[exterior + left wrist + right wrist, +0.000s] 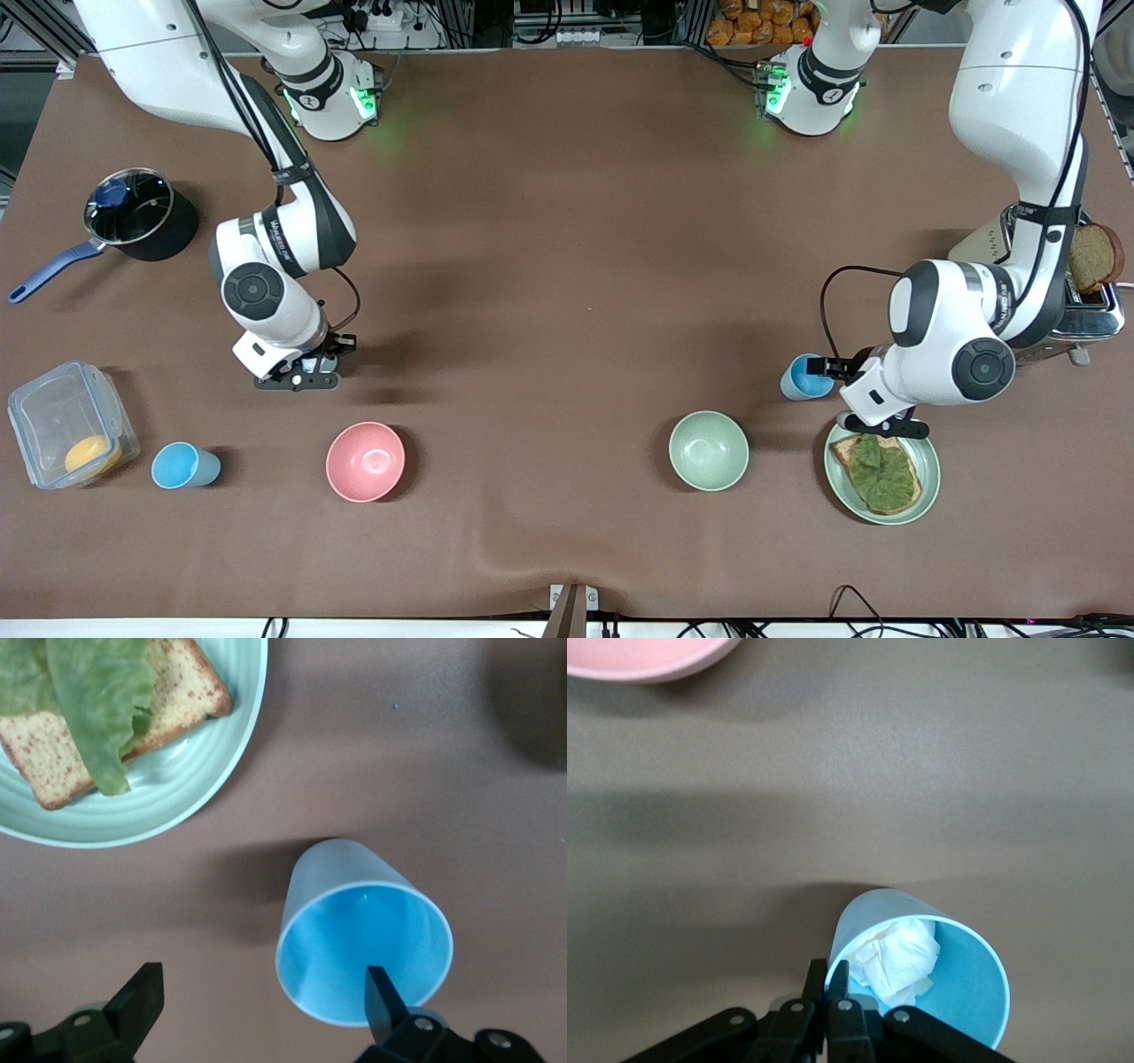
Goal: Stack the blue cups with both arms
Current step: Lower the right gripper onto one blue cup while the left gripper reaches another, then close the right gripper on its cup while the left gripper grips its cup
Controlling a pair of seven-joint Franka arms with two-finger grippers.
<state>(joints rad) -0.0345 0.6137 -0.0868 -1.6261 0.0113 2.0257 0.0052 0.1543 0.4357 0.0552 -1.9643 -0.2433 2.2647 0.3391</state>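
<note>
Nearest the front camera, toward the right arm's end of the brown desk (567,266): a small light-blue plastic tumbler (184,465), upright, alone, untouched, just beside a clear plastic lidded box (53,416) with something yellow inside. In the same near row: a round pink bowl (365,461), a round pale green bowl (708,450) and a pale green plate (930,483) of toast with lettuce.

Farther from the camera, close by that plate: a second light-blue plastic tumbler (363,939), open mouth up, empty. Left claw (266,983) low over it, fingers spread wide, one tip inside the mouth and the other well outside the wall; nothing clamped yet.

Toward the right arm's end, farther from the camera than the pink bowl: right claw (831,979) with fingers drawn together, seemingly pinching the rim of a third light-blue tumbler holding crumpled white paper (917,970); hidden under the hand in the front view.

Farthest: a black saucepan with a blue handle (133,217) and a silver toaster (1094,310).

Judged early: no tumbler inside another, every tumbler apart. Left to do: close on the second tumbler, lift, bring together, nest.
</note>
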